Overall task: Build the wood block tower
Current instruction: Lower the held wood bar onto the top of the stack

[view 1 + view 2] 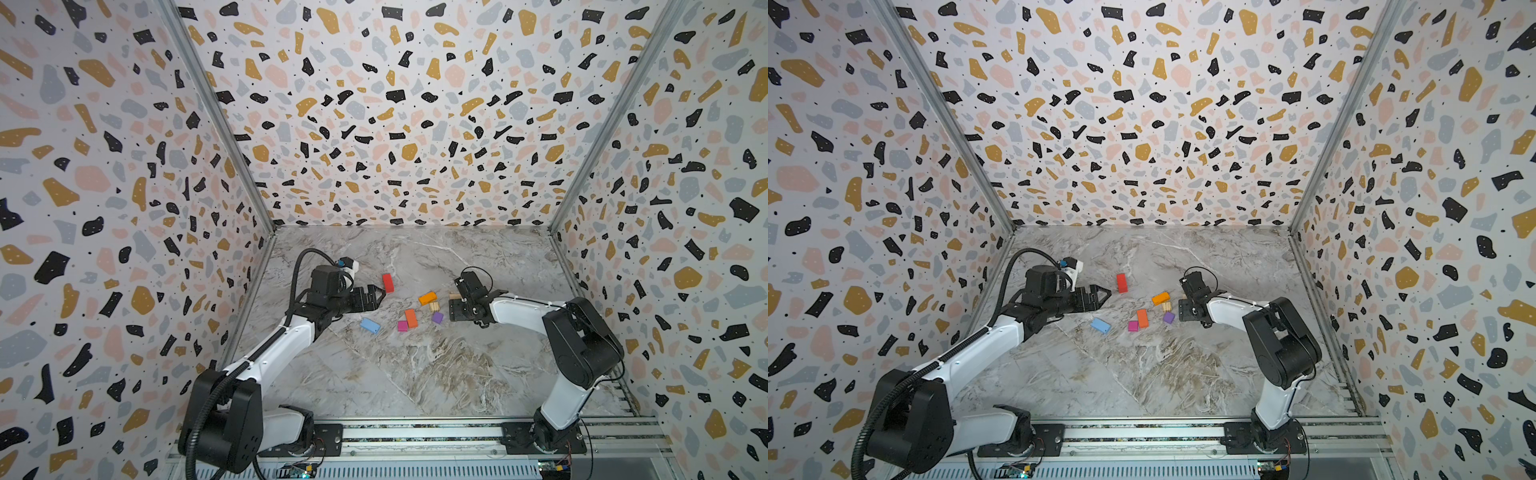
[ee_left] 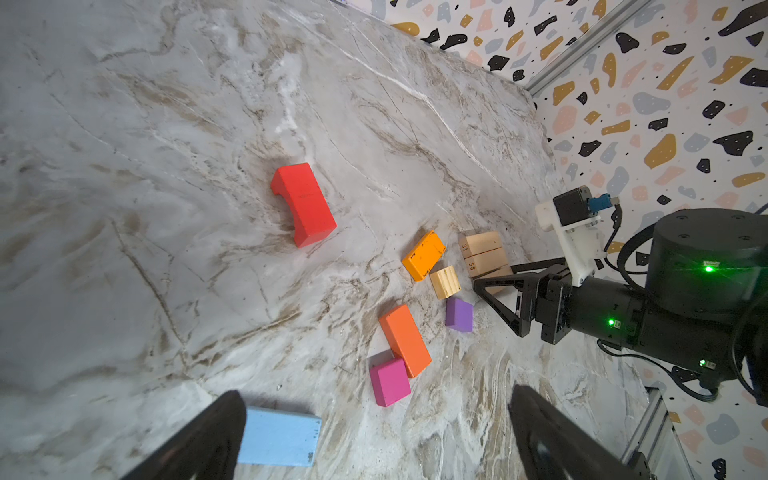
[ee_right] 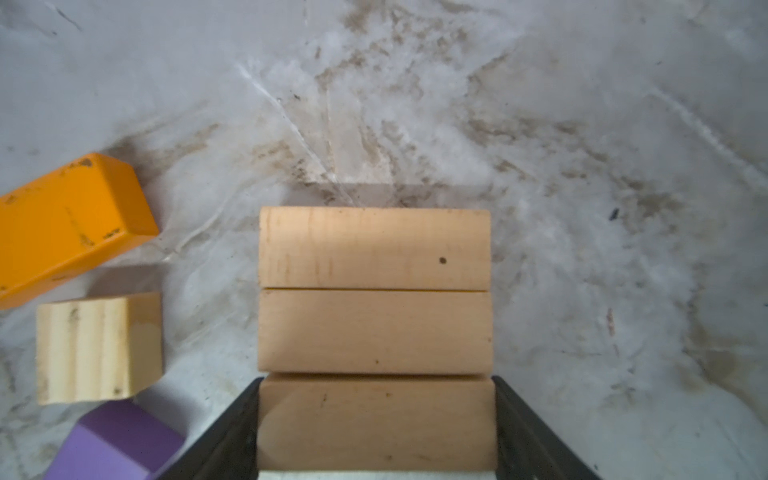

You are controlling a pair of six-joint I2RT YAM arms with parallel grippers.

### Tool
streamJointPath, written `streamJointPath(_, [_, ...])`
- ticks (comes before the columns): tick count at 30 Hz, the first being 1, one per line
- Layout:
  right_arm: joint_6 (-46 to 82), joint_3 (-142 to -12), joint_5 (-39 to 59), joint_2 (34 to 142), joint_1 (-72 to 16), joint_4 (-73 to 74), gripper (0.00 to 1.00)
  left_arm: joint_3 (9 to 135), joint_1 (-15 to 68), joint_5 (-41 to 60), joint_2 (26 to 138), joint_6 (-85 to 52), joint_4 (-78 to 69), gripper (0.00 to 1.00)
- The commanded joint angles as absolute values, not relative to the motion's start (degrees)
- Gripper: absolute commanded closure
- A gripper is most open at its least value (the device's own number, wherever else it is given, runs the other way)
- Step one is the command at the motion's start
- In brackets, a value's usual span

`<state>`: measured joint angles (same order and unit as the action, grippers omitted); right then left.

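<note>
right pincer (image 3: 376,380) pinches a plain tan wooden bar (image 3: 376,419) by its ends, flush vs 2 more tan bars (image 3: 374,249) on the marble desk (image 3: 582,208). my left pincer (image 1: 379,296) is spread, empty, near the red arched wooden block (image 1: 387,282). risk: if i drag while letting go, the bars skew.

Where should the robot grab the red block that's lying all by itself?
It is probably best to come straight down from above. The red block lies flat on the table with open space all round it. Close the jaws on its two short ends. One long side has a curved notch cut into it, so squeezing across the long sides would likely give less to press on.
</note>
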<state>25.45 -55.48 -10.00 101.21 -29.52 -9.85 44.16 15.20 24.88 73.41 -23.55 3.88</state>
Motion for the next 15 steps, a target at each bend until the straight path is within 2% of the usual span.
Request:
streamJointPath(1, [25.9,-56.1,-9.0,102.7,-29.3,-12.4,0.31,44.3,15.5,24.6,72.1,-22.7,3.6,0.00])
streamJointPath(9, [26.2,-56.2,-8.9,103.1,-29.3,-12.6,0.30,44.3,15.5,24.5,72.0,-22.7,3.6,0.00])
streamJointPath(15, [26.3,-56.2,-9.0,103.3,-29.3,-12.7,0.25,44.3,15.5,24.5,72.0,-22.7,3.7,0.00])
